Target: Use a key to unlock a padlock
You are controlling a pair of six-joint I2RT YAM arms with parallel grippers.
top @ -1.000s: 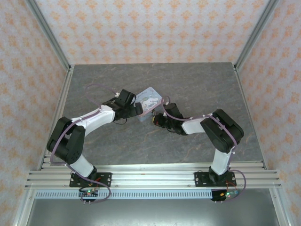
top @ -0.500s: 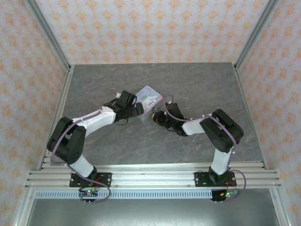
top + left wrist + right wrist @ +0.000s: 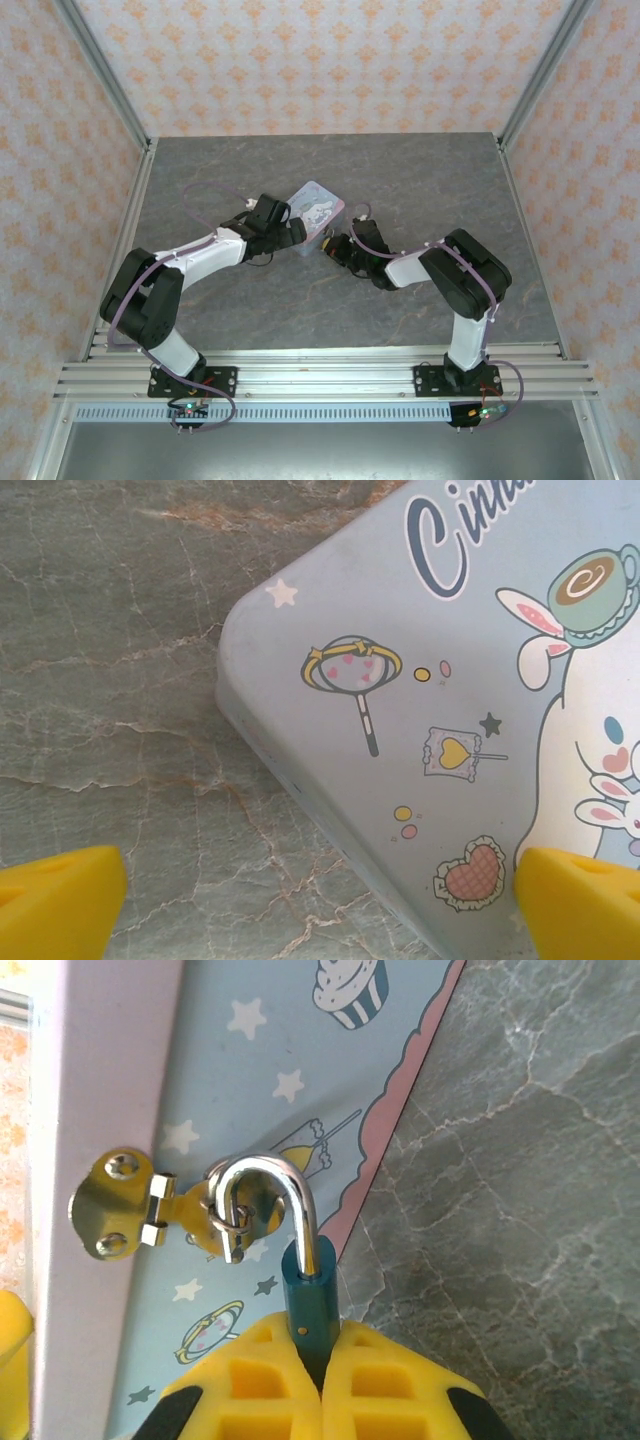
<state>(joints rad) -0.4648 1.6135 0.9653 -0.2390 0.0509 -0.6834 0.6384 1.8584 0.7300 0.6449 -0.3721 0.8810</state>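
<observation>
The teal padlock [image 3: 308, 1298] hangs by its silvery shackle [image 3: 290, 1185] from a small ring on the brass hasp [image 3: 120, 1205] of the pastel tin [image 3: 250, 1070]. My right gripper [image 3: 322, 1365] is shut on the padlock's body, at the tin's near right side [image 3: 334, 247]. My left gripper [image 3: 320, 910] is open, its yellow fingers [image 3: 60, 900] standing wide either side of the tin's lid corner [image 3: 400, 710]; it sits at the tin's near left corner [image 3: 291, 233]. The key is out of view.
The tin [image 3: 318, 208] lies mid-table on the grey marbled surface [image 3: 420, 180]. Both arms reach inward and nearly meet in front of it. Metal frame posts [image 3: 120, 100] and patterned walls close in the table's sides and back.
The tin, which looked tipped up and paler a second ago, now lies flatter. The right gripper has edged slightly toward the tin. The left gripper has barely shifted.
</observation>
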